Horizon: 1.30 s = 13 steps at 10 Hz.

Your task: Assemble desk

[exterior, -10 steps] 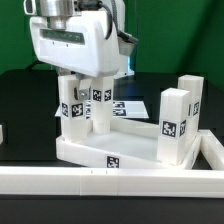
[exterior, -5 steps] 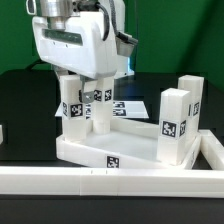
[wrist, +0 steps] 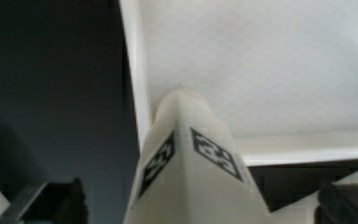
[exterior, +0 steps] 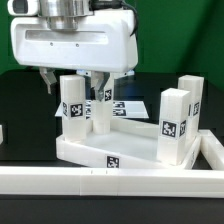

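The white desk slab (exterior: 120,148) lies on the black table with four square white legs standing up from its corners. My gripper (exterior: 73,82) hangs over the front leg on the exterior view's left (exterior: 71,104). Its dark fingers (exterior: 46,80) straddle the top of that leg. In the wrist view the same leg (wrist: 190,165) runs between the two fingers (wrist: 51,205) with a dark gap on each side, so my gripper (wrist: 197,205) is open around it. The slab's flat inner face (wrist: 265,70) fills the upper right of that view.
A back leg (exterior: 100,108) stands close beside the straddled one. Two more legs (exterior: 172,125) (exterior: 192,100) stand on the exterior view's right. A long white rail (exterior: 90,182) runs along the front and the right side. The marker board (exterior: 128,106) lies behind the slab.
The gripper hand has turned about its vertical axis, so its broad face now points at the exterior camera. Its fingers now stand apart on either side of the leg. The desk has not moved.
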Available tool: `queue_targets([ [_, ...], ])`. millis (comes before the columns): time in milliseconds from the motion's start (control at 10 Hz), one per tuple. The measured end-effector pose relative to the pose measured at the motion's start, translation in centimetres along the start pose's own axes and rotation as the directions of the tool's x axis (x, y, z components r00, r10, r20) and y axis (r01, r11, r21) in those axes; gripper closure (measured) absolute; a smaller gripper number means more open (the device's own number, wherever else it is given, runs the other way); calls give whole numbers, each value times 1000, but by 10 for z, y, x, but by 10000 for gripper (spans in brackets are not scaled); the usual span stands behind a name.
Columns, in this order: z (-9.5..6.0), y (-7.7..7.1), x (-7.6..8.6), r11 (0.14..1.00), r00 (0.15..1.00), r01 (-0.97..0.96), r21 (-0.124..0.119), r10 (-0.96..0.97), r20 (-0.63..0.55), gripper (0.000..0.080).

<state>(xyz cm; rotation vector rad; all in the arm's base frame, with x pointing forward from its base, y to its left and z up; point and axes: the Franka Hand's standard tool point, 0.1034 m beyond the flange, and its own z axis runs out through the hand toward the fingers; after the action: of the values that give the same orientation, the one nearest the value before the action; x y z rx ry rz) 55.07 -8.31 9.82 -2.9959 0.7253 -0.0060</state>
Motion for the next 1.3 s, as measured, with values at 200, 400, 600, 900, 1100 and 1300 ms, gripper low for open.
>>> queue_targets([
  [200, 1, 0, -1, 987, 987, 158, -2, -158, 2, 151],
  [400, 0, 1, 0, 944, 945, 328, -25, -328, 9, 151],
  [600, 0, 2, 0, 889, 890, 456, -39, -456, 18, 151],
  [900, 0, 4, 0, 818, 819, 573, -44, -572, 27, 151],
  [1100, 0, 4, 0, 821, 822, 570, -44, -569, 28, 436],
  [1300, 1, 4, 0, 824, 825, 564, -44, -564, 28, 510],
])
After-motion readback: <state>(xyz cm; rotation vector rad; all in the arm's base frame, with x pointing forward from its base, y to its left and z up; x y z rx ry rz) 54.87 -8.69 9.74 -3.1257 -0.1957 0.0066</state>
